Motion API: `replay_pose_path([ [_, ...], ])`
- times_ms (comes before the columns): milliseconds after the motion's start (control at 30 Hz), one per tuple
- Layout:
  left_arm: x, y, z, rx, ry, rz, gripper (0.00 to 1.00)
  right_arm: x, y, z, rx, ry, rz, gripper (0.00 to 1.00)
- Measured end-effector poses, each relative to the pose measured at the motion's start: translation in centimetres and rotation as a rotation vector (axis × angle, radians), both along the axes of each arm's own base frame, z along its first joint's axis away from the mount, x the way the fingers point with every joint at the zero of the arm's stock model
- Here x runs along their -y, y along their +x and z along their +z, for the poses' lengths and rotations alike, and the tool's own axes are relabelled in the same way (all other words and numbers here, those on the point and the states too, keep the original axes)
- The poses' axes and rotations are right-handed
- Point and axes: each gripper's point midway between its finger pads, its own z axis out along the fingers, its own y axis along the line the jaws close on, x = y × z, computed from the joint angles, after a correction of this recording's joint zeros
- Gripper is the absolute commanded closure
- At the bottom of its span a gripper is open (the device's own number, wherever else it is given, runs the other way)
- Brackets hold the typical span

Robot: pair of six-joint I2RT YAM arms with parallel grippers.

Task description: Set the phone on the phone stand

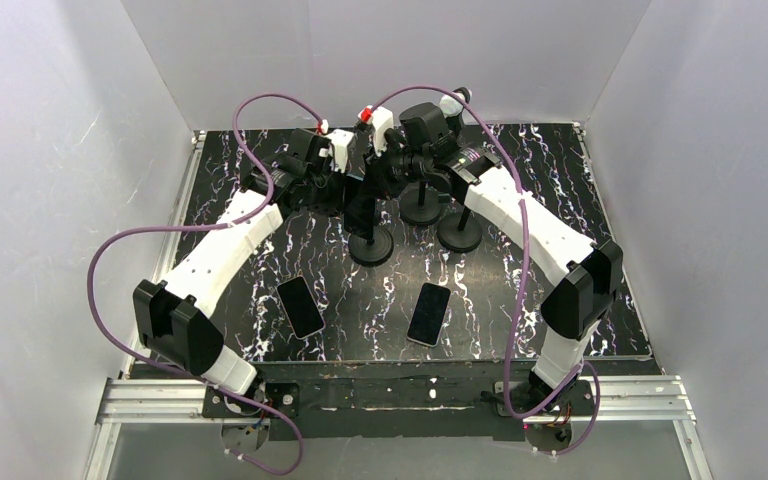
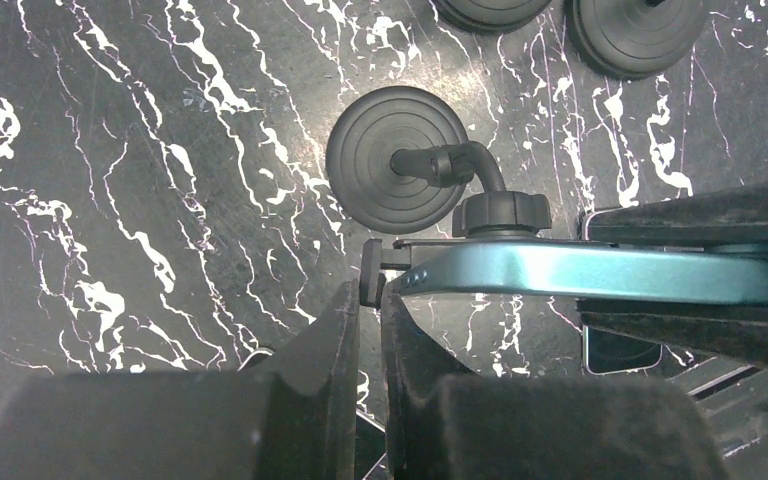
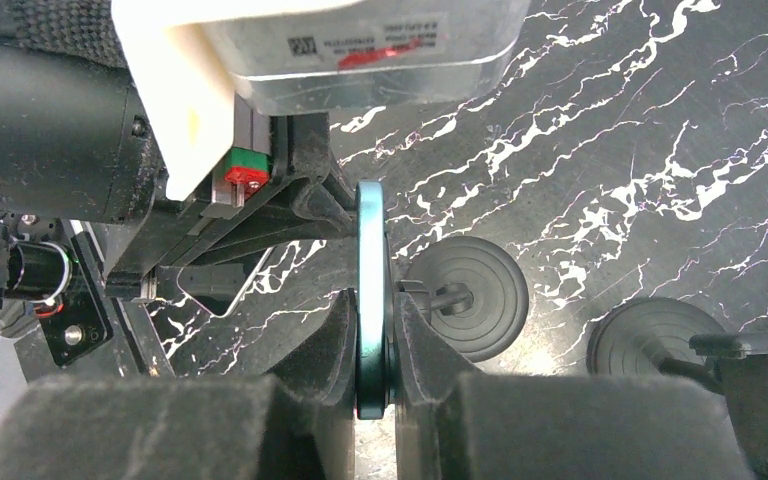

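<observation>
A teal phone (image 3: 371, 230) is held edge-on between the pads of my right gripper (image 3: 372, 300), which is shut on it. In the left wrist view the phone (image 2: 600, 275) lies against the cradle of a black phone stand (image 2: 397, 158), just below its knob (image 2: 500, 213). My left gripper (image 2: 370, 295) is nearly closed, and the stand's side clamp arm (image 2: 371, 268) sits between its fingertips. In the top view both grippers meet above the front stand's round base (image 1: 371, 247). That stand's base also shows in the right wrist view (image 3: 465, 300).
Two more stands (image 1: 420, 210) (image 1: 459, 235) stand just right of the front one. Two dark phones lie flat on the marbled table, one at front left (image 1: 300, 305) and one at front middle (image 1: 428, 313). White walls enclose the table.
</observation>
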Motion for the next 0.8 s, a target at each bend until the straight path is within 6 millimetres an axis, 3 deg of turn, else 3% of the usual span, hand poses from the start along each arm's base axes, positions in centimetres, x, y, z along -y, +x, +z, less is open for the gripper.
replay_pose_path([
  [333,0.3,-0.3,0.0,-0.019,-0.029,-0.027,0.87,-0.2,0.0,-0.1,0.011,0.007,0.016,0.99],
  [500,0.5,-0.6,0.0,-0.037,-0.049,-0.045,0.70,-0.2,0.2,-0.1,0.021,0.006,0.015,0.99],
  [600,1.0,-2.0,0.1,-0.074,-0.069,-0.075,0.60,0.1,1.7,-0.2,0.063,-0.009,-0.030,0.99],
  [700,1.2,-2.8,0.4,-0.088,-0.089,-0.089,0.58,0.5,2.3,-0.2,0.077,-0.016,-0.051,0.99],
  [800,1.2,-3.1,0.9,-0.086,-0.102,-0.092,0.49,0.5,2.4,-0.2,0.084,-0.021,-0.056,0.99],
])
